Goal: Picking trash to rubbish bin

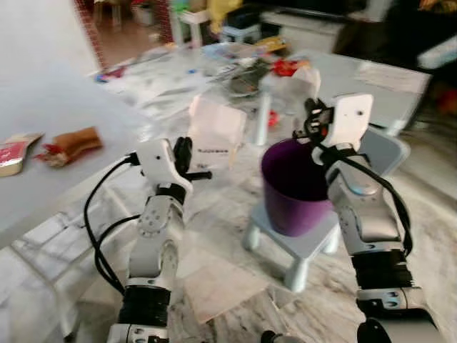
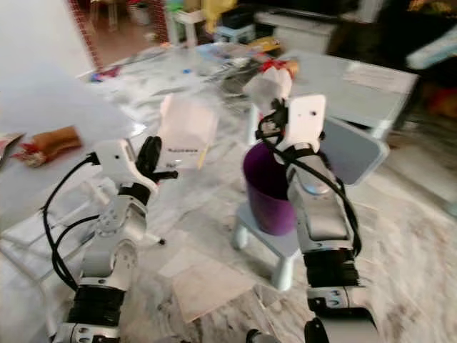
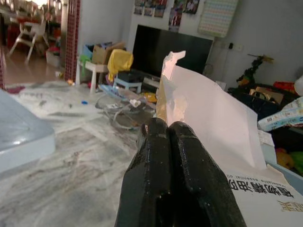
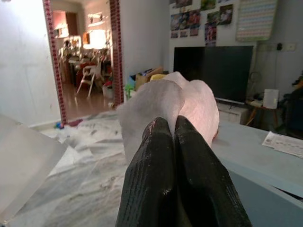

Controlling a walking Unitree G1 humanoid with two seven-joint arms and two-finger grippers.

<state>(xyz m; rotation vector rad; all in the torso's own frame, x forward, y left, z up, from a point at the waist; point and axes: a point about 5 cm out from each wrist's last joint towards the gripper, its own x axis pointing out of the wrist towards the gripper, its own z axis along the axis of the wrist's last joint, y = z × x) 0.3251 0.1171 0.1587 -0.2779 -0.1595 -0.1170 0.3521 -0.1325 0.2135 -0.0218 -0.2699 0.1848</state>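
Left gripper (image 1: 187,158) has its jaws clamped on a white paper packet (image 1: 216,133), held up well clear of the purple bin (image 1: 293,187). Right gripper (image 1: 312,118), jaws pinching a crumpled tissue (image 4: 163,106), hangs just over the bin's far rim. The bin sits on a small stool (image 1: 308,246), open marble floor (image 1: 214,214) around it.

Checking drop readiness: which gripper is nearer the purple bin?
Right. The right gripper, shut on a crumpled tissue, is above the purple bin at its rim. The left gripper, shut on a white paper packet, is off to the bin's left.
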